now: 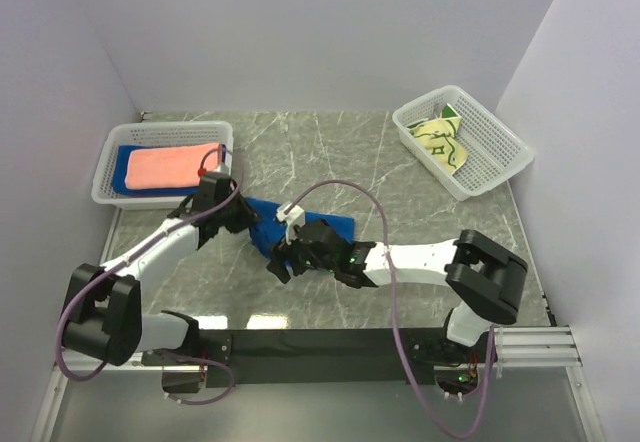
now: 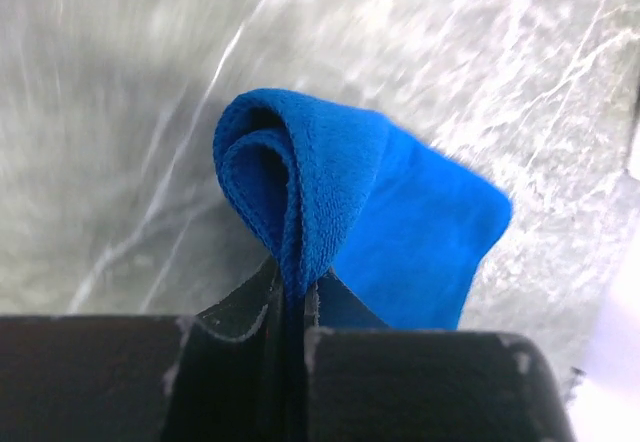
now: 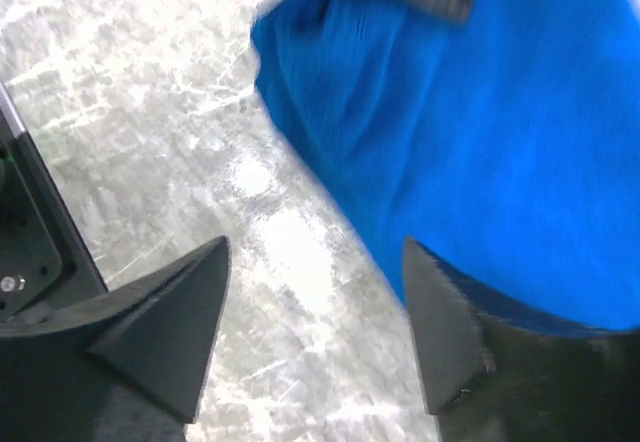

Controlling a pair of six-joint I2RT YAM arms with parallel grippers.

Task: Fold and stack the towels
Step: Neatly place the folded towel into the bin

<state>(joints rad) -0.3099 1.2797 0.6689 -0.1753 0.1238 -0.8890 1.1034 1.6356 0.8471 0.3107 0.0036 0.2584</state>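
Judged roughly half done. Found a pink towel (image 1: 165,167) lying folded flat atop a stacked blue towel (image 1: 121,162) inside the left basket (image 1: 170,128); rated both as finished. Found a loose blue towel (image 1: 305,224) on the table (image 1: 350,152), mid-field between the two baskets, partly folded and under work. Found a yellow towel (image 1: 440,142) crumpled in the right basket (image 1: 495,132), unfolded and not yet dealt with.

Noted left gripper (image 2: 295,297) pinched together on a doubled edge of the loose blue towel, cloth rolled over just above the jaws. Noted right gripper (image 3: 315,252) spread apart, holding nothing, hovering low at the near edge of the same towel. Could not confirm contact with the cloth from the blurred wrist view.

Left to do, by estimate: complete the fold on the loose blue towel, carry it to the stack in the left basket, then fetch, fold and stack the yellow towel.

Counted in view: four towels, namely one pink, two blue, one yellow. Two baskets. Two grippers. Could not rule out further cloth hidden beneath the stack or under the yellow towel.
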